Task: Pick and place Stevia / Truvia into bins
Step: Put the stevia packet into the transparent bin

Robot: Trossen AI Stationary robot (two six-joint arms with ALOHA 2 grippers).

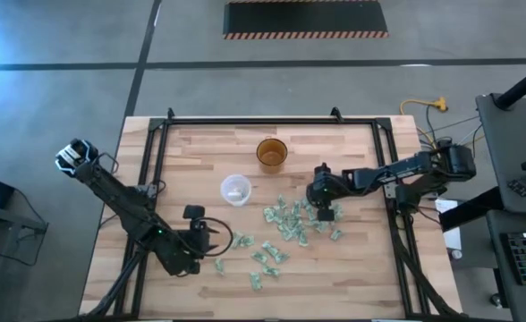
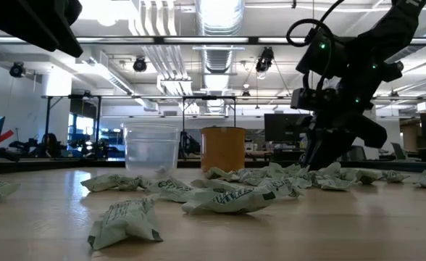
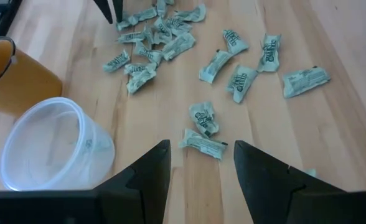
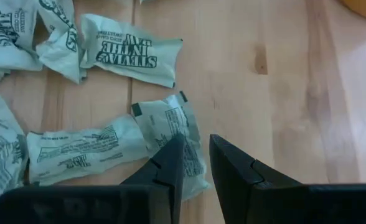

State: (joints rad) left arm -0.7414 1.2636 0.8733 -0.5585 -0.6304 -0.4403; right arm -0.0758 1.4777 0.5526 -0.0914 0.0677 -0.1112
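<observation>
Right gripper [image 4: 195,163] is down at the wooden table [image 1: 352,268], at the 3 o'clock edge of the scattered Stevia sachets [image 1: 285,228]. Its fingers stand narrowly apart, one tip overlapping a crumpled sachet [image 4: 173,134]; nothing is clamped. Left gripper [image 3: 198,165], fingers part open and empty, waits at 9 o'clock. Translucent cup [image 1: 235,190] and amber cup [image 1: 271,153] stand at 11 o'clock of the pile.
</observation>
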